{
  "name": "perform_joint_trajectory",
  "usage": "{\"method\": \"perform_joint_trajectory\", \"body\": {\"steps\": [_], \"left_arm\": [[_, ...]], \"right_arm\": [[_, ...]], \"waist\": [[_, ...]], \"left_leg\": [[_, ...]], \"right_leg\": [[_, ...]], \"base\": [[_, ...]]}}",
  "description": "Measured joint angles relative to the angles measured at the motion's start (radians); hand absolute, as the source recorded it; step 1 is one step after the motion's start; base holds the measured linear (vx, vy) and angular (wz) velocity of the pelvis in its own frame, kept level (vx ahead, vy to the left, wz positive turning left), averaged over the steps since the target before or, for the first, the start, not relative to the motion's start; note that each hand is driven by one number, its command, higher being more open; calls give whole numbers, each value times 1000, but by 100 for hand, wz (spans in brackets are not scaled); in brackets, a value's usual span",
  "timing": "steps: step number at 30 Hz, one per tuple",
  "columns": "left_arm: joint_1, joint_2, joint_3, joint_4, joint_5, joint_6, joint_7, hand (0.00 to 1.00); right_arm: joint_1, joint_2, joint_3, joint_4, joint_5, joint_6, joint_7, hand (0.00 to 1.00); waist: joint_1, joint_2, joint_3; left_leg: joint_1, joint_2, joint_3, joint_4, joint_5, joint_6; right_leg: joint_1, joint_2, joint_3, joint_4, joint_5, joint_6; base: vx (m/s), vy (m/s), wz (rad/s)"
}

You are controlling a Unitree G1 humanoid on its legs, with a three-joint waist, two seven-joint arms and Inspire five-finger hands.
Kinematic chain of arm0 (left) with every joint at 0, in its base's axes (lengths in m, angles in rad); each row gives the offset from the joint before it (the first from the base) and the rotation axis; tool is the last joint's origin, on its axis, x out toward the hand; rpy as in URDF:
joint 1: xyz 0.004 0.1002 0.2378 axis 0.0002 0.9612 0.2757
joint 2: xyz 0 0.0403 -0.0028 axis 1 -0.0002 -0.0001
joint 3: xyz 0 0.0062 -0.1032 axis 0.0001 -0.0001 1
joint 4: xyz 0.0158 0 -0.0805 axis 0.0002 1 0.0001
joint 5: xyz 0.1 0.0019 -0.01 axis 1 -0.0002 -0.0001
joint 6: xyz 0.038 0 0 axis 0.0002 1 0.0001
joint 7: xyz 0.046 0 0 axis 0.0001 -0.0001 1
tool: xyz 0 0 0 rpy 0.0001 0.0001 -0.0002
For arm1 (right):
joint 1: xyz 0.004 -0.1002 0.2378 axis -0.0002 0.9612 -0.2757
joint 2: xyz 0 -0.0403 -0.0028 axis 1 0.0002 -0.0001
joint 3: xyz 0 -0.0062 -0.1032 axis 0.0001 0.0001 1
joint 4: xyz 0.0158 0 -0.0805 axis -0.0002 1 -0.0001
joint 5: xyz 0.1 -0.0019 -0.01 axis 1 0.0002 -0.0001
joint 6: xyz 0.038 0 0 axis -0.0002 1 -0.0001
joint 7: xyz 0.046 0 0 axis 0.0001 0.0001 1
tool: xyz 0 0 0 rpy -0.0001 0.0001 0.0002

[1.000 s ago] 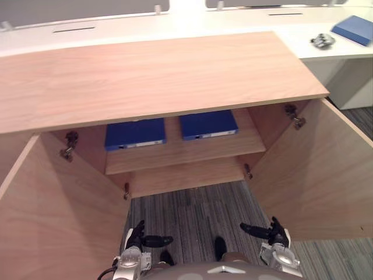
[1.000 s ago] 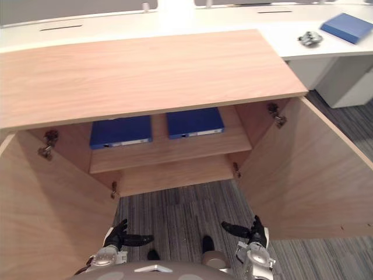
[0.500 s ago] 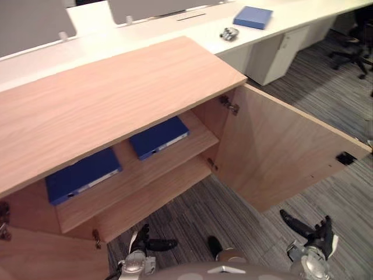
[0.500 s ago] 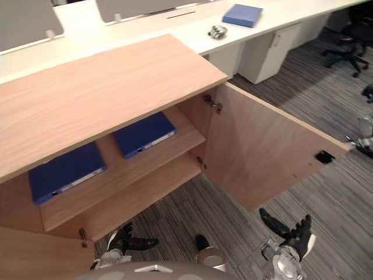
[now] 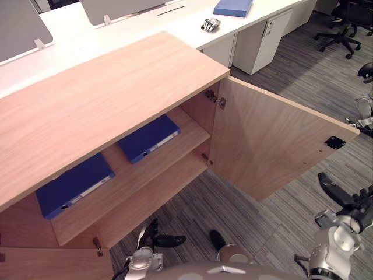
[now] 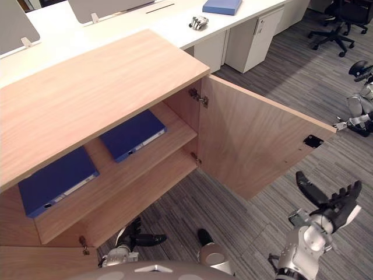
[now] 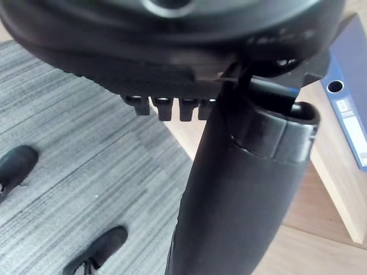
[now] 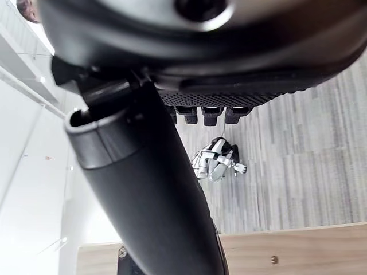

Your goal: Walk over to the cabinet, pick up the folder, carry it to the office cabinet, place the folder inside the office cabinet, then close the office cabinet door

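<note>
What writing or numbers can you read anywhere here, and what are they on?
No text here can be read.
White spine label on the left folder: too small to read.
White spine label on the right folder: too small to read.
Top of the desk folder: no print to be seen.

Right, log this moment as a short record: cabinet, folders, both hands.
cabinet: wooden cabinet, right door swung wide open
shelf: two blue folders lying flat and apart, left folder and right folder
desk: white desk behind the cabinet, bearing a third folder
left hand: open, empty, low over the carpet
right hand: open, empty, raised near the door's free edge
</note>
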Motion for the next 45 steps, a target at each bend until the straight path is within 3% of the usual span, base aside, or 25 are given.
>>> {"method": "perform_joint_trajectory", "body": {"steps": [6,18,28,45], "left_arm": [[0,39,-45,22,0,-10,-14,100],[19,82,-106,37,1,-17,-23,100],[15,90,-109,37,9,-23,-34,100],[-20,117,-109,35,20,-23,-36,100]], "right_arm": [[-53,-130,3,95,48,-2,45,100],[-79,-277,86,223,60,-1,105,100],[-182,-322,209,335,59,2,132,100],[-159,-315,321,275,52,11,154,100]], "waist": [[-1,7,7],[-5,32,13],[-10,47,42],[-1,23,61]], "left_leg": [[-23,-9,-65,6,1,2],[-55,-16,-176,4,1,2],[-70,-16,-175,19,2,4],[-78,3,-176,33,2,4]], "right_leg": [[2,-20,-33,-17,2,3],[3,-36,-80,-39,7,6],[1,-39,-64,-74,40,9],[-3,-17,-43,-103,75,-1]], "base": [[-9,-13,15],[15,-6,12],[-12,-5,-4],[3,-7,-5]]}}
